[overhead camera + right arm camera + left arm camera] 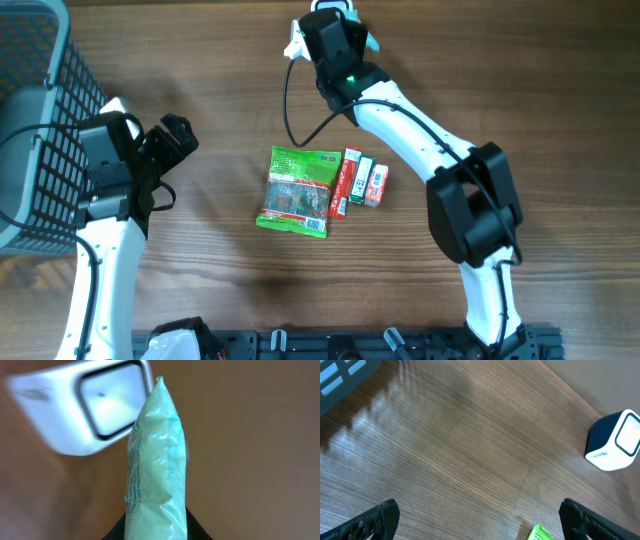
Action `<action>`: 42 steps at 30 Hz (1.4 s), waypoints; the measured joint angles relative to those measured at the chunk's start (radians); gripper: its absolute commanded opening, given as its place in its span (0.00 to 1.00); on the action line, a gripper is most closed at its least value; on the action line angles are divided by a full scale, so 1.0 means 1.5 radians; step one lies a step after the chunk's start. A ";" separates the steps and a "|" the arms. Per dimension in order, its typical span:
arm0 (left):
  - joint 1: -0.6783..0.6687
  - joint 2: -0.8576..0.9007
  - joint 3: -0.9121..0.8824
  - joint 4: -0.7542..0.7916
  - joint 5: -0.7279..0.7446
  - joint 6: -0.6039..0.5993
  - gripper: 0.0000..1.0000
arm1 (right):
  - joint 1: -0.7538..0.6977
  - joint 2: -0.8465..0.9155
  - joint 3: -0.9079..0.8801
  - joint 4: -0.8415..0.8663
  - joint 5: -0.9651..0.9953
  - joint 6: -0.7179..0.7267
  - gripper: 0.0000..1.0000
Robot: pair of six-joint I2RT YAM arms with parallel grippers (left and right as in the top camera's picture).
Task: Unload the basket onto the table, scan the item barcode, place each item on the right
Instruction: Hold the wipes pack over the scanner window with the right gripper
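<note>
Two arms share the work here, and only one is busy. At the far left a mesh basket [40, 150] sits on the desk [200, 290], probably there to take things once they are scanned. Just beside it the left hand [175, 140] hangs above bare wood with its fingers spread as wide as they go, holding and touching nothing. It looks parked out of the way so the other arm has room.

In the middle of the desk lie a green packet [297, 190], a red box [350, 182] touching its right edge, and two smaller boxes [377, 186] side by side next to that. They lie flat in a close row, likely waiting their turn.

Toward the far edge, the right hand [156, 532] is clamped on a pale bag [157, 475], pinching it at the lower end so the bag stands upright between the fingers. It is held up in front of the white scanner [90, 405], whose dark-rimmed window sits just behind and to one side of the bag's upper half. That fits showing the barcode to the window, though the bag is edge-on in the wrist view and no barcode is visible there. I cannot tell whether the code faces the scanner.
</note>
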 measured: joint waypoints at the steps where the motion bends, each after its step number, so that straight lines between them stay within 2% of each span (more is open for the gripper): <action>1: 0.000 0.000 0.000 0.000 0.000 0.000 1.00 | -0.003 0.009 0.000 0.044 0.016 -0.027 0.04; 7: 0.000 0.000 0.000 0.000 0.000 0.000 1.00 | -0.009 0.033 0.001 0.154 0.037 -0.129 0.04; 14: 0.000 0.000 0.000 0.000 0.000 0.000 1.00 | -0.009 0.098 0.000 0.262 0.036 -0.170 0.04; 21: 0.000 0.000 0.000 0.000 0.000 0.000 1.00 | -0.010 0.110 0.000 0.258 0.028 -0.148 0.04; 30: 0.000 0.000 0.000 0.000 0.000 0.000 1.00 | -0.013 0.110 0.000 0.158 -0.024 -0.094 0.04; 40: 0.000 0.000 0.000 0.000 0.000 0.000 1.00 | -0.038 0.110 0.000 0.153 -0.036 -0.053 0.04; 42: 0.000 0.000 0.000 0.000 0.000 0.000 1.00 | -0.042 0.110 0.000 0.188 -0.028 -0.028 0.04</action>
